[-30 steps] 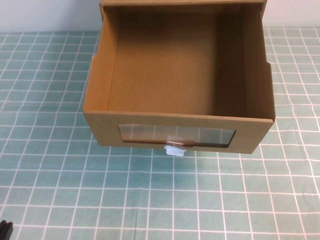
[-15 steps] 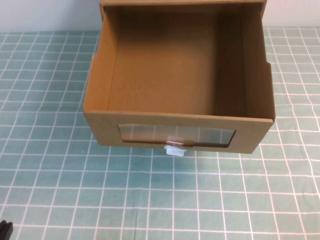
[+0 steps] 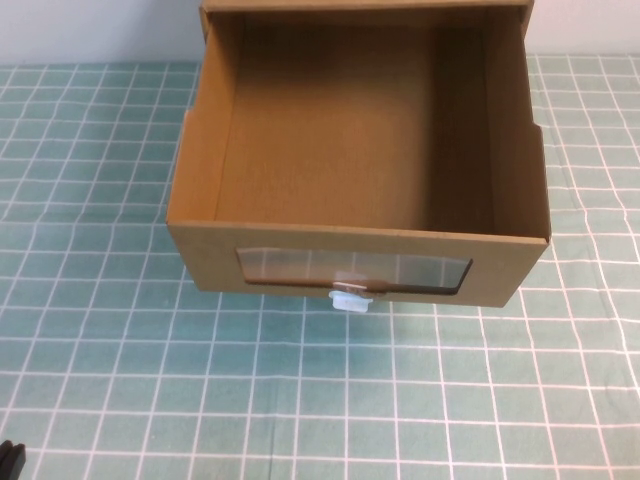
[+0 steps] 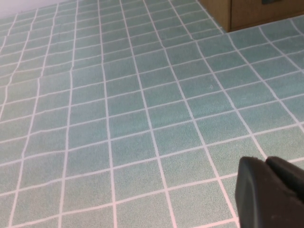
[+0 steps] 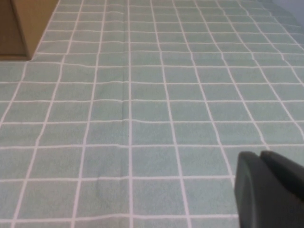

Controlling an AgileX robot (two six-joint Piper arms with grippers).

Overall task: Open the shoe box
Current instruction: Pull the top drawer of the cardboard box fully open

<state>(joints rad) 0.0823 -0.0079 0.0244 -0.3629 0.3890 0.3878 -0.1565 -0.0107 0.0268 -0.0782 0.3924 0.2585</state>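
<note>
The table (image 3: 110,400) in front of me is covered by a green cloth (image 3: 500,380) ruled in white squares, slightly rumpled on the right. The box (image 3: 200,255) stands directly on it at the far middle, open on top, with its windowed front facing the near side. Cloth shows to its left, right and near side.

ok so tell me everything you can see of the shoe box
The shoe box is brown cardboard, drawer-style, its tray pulled out toward the robot and empty inside. The front panel has a clear window with a pale pull tab at its lower edge. It sits flat on the green checked cloth. Nothing else touches it: the left gripper and right gripper, both shut, sit low over the cloth, away from it.
</note>
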